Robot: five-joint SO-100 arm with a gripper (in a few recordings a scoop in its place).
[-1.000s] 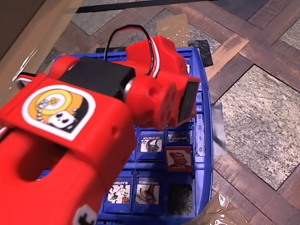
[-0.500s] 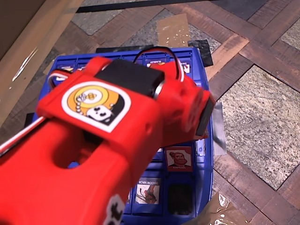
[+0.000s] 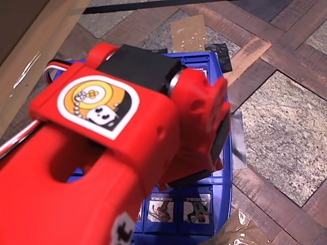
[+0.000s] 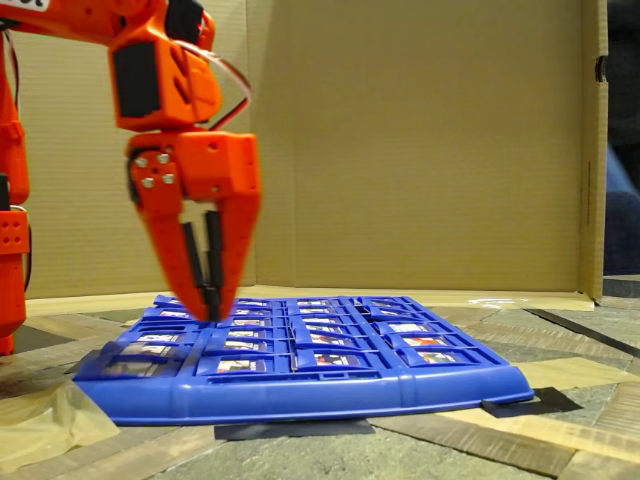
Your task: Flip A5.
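A5 (image 3: 196, 210) lies flat in the bottom right corner slot of the blue game board (image 3: 228, 178) in the overhead view, showing a pale card with a greenish figure. My red arm (image 3: 127, 138) covers most of the board above that tile and hides its own fingers. In the fixed view my gripper (image 4: 210, 312) points straight down. Its dark fingers (image 4: 190, 260) are drawn together, with the tips just above the left part of the board (image 4: 300, 395). Nothing shows between the fingers.
A "Shadow Ninja" tile (image 3: 160, 210) lies flat next to A5. The board rests on a patterned floor, held by black tape (image 4: 520, 405) and grey tape (image 3: 237, 138). A cardboard wall (image 4: 420, 150) stands behind it. Brown tape (image 4: 40, 425) lies at the left.
My arm has swung down over the board. The upright red portrait tile no longer shows, and the dark corner slot below it now holds a pale card with a greenish figure.
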